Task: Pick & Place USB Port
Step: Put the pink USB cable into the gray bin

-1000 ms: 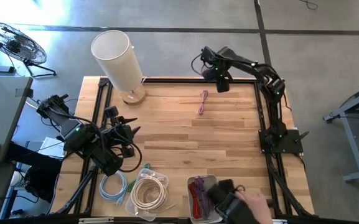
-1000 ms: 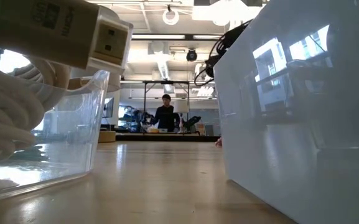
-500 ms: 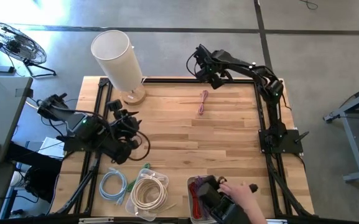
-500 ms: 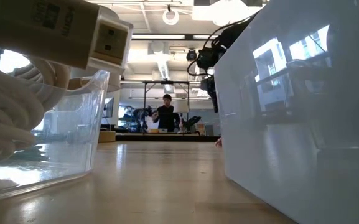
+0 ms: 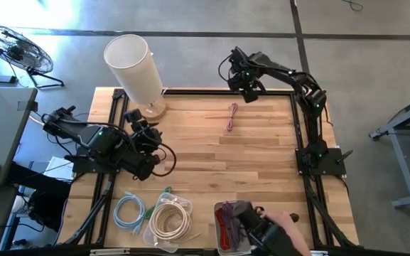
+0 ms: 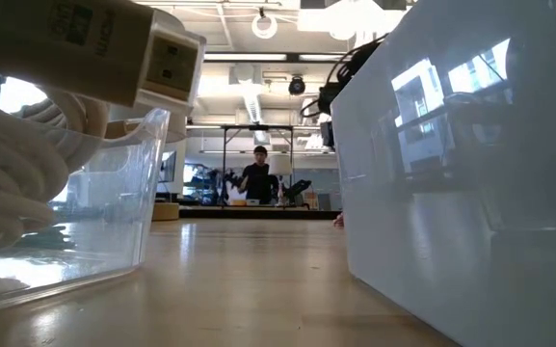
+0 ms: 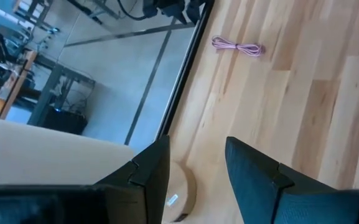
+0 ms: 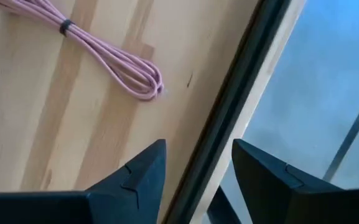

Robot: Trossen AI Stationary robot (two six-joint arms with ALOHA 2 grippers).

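Observation:
A pink cable [image 5: 232,116], tied in a narrow bundle, lies flat on the wooden table near its far edge; it also shows in the left wrist view [image 7: 236,46] and the right wrist view [image 8: 104,53]. My right gripper [image 5: 246,89] hovers over the far edge just beyond the cable, pointing steeply down, open [image 8: 198,149] with nothing between its fingers. My left gripper [image 5: 146,131] is raised over the table's left side, beside the lamp's base, open [image 7: 196,146] and holding nothing.
A tall white lamp [image 5: 135,71] stands at the far left. Along the near edge are a blue cable coil [image 5: 128,212], a clear bin of white cable [image 5: 169,220] and a bin of red and purple cables [image 5: 226,222] with a person's hand [image 5: 279,231] beside it. A black rail [image 8: 229,124] frames the table.
My left arm has swung toward the table's far side, staying raised. My right gripper has rolled at the wrist over the far edge, shifting left and then back. The person's hand has moved about beside the near bin. The pink cable has stayed put.

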